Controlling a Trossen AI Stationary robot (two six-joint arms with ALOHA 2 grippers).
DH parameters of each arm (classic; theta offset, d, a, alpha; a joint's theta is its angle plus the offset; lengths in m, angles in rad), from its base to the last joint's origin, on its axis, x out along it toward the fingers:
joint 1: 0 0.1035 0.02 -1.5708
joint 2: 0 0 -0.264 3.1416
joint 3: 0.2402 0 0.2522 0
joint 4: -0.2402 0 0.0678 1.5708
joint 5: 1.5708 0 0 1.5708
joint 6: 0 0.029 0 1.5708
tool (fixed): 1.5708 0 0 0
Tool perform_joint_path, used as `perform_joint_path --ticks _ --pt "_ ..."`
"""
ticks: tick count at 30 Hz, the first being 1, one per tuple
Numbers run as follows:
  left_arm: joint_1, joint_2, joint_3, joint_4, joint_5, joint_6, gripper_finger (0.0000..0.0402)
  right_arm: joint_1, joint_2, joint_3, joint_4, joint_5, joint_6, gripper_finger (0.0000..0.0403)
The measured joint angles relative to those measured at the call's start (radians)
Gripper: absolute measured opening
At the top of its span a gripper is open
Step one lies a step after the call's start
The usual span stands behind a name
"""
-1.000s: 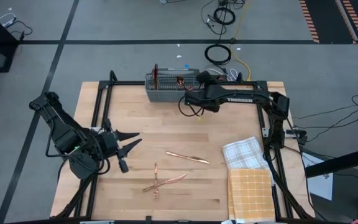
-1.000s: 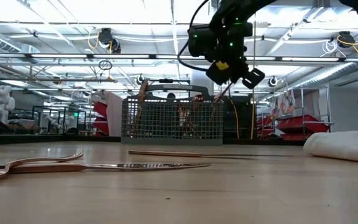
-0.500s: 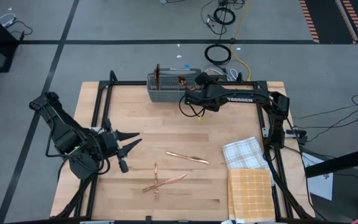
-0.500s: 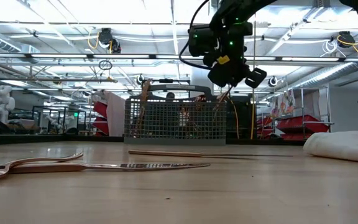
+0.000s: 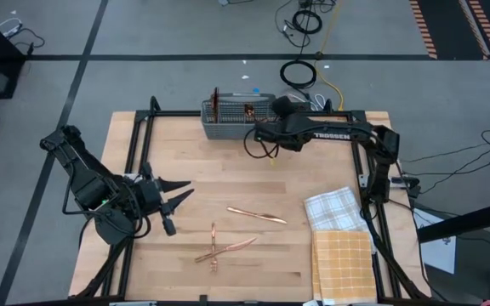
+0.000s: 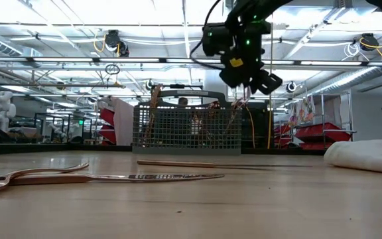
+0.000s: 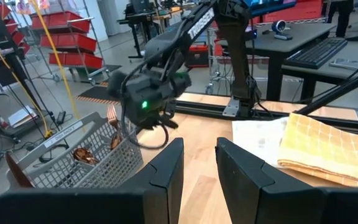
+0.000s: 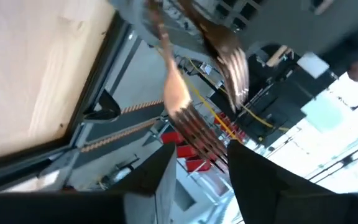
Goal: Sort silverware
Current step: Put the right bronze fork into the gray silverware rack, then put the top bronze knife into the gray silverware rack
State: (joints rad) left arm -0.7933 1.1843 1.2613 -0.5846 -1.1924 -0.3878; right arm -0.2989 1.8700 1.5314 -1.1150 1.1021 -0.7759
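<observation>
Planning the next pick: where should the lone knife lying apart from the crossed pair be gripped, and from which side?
Grip the knife at mid-length, coming straight down with the fingers across its narrow width. It lies flat on the table, with bare wood on both sides.

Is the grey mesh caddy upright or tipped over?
Upright. The grey mesh caddy stands level on the table, with copper silverware sticking up from it.

The right end effector (image 6: 249, 74) has opened over the grey mesh caddy (image 5: 238, 119), which slid slightly right.
</observation>
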Motion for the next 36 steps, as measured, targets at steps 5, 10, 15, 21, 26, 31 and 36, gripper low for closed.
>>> perform_joint_path --ticks 5,10,15,21,26,31,36 --pt "0.0 0.0 0.0 0.001 -0.025 0.0 0.0102 0.018 -0.079 0.055 -0.003 -0.01 0.126 0.0133" --pt "0.0 0.0 0.0 0.001 -0.025 -0.001 0.0102 0.061 -0.152 0.15 -0.059 -0.105 0.346 0.0133" --pt "-0.003 -0.002 0.0 0.002 -0.025 -0.001 0.0102 0.12 -0.197 0.195 -0.089 -0.767 0.779 0.0133" --pt "-0.008 -0.003 0.0 0.002 -0.025 0.0 0.0102 0.303 -0.155 0.12 0.036 -1.003 0.929 0.0132" --pt "-0.014 -0.003 0.0 0.0 -0.02 0.0 0.0102 0.424 -0.088 -0.036 0.219 -1.071 0.928 0.0132" --pt "-0.014 -0.003 0.0 -0.002 -0.017 0.001 0.0102 0.475 -0.054 -0.155 0.475 -1.15 0.941 0.0141" --pt "-0.014 -0.003 0.0 -0.002 -0.017 0.001 0.0102 0.473 -0.006 -0.187 0.536 -1.158 0.977 0.0186"
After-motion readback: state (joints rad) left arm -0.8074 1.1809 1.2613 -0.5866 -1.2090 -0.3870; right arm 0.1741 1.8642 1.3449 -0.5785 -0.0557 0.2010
